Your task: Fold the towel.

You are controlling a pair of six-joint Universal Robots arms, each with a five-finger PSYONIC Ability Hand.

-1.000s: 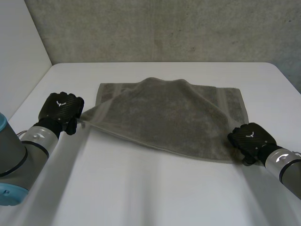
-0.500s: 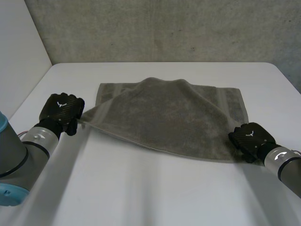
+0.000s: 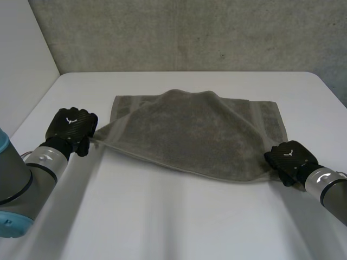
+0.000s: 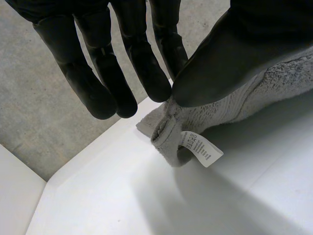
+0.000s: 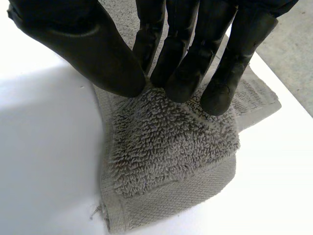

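Where the left arm [image 3: 21,173] ends, at about 9 o'clock of the towel [image 3: 195,135], we note the left hand [image 3: 70,125] grasping the towel's near left corner. Its wrist view shows thumb and one fingertip pinching the cloth, the other fingers straight beside them. A white care label [image 4: 200,148] hangs from that corner, just under the thumb.

The towel is grey-brown terry, spread over the middle of the white tabletop [image 3: 162,227]. Its 12 o'clock side humps up in the middle, with a banded strip showing at both far corners. The near part is raised off the tabletop, and a shadow runs under the near edge from 9 toward 4 o'clock.

At 4 o'clock of the towel we record the right hand [image 3: 290,158], clenched on the near right corner. Thumb and fingertips press together into the pile, and the corner is doubled under them.

A rough grey wall [image 3: 190,32] stands at 12 o'clock beyond the tabletop.
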